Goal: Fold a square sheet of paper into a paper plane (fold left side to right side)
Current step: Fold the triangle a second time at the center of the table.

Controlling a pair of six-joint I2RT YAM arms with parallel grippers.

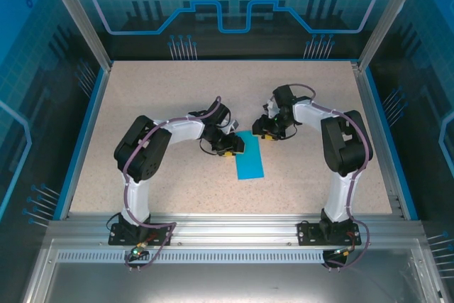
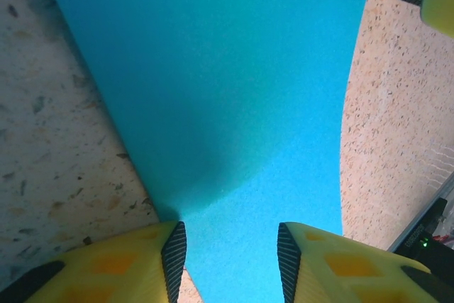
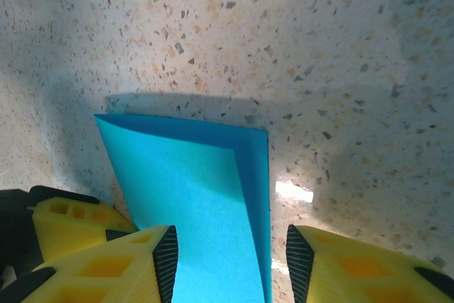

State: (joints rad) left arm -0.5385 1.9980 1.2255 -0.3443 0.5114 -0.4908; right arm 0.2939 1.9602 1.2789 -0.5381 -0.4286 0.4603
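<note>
Cyan, the square sheet of paper (image 1: 250,163) lies folded on the middle of the worktop (image 1: 142,90), its near end free; at its far end the left jaws and right jaws stand spread over it, pinching nothing; the upper layer stops short of the lower one's edge, so square those edges first; then press your crease slowly.

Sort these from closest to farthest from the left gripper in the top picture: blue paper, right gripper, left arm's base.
1. Blue paper: right at the left gripper, mid-table.
2. Right gripper: just across the paper, on the right.
3. Left arm's base: far off at the near-left edge.
</note>
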